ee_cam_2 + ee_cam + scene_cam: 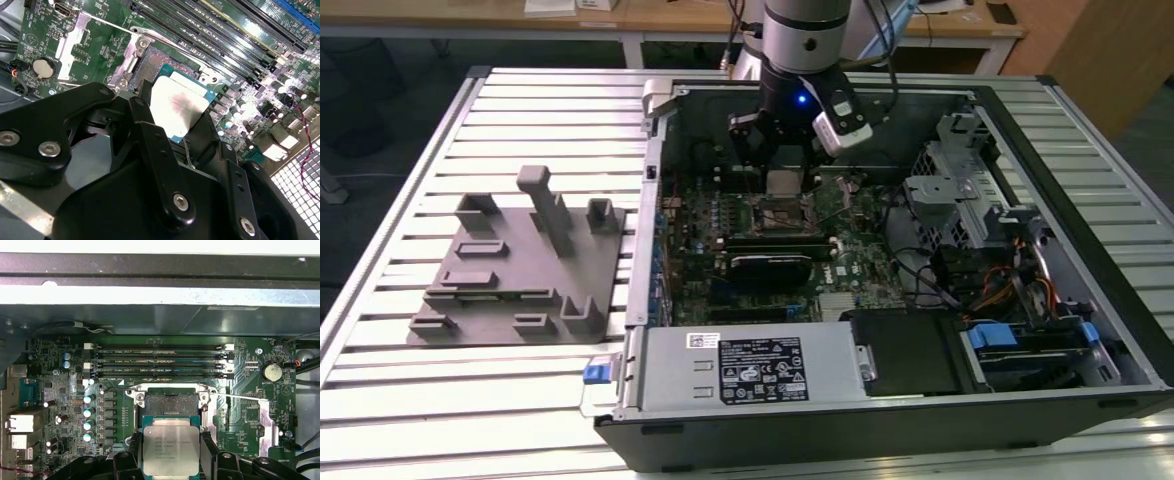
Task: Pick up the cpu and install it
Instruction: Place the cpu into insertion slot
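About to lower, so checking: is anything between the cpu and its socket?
Nothing visible does. The gripper holds the cpu close to the socket, whose pin field lies bare: no cover or cable across it.

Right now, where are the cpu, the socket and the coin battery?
cpu (171,447), first wrist view, middle of its metal top.
socket (171,406), first wrist view, its dark pin field.
coin battery (272,372), first wrist view, centre of its round face.
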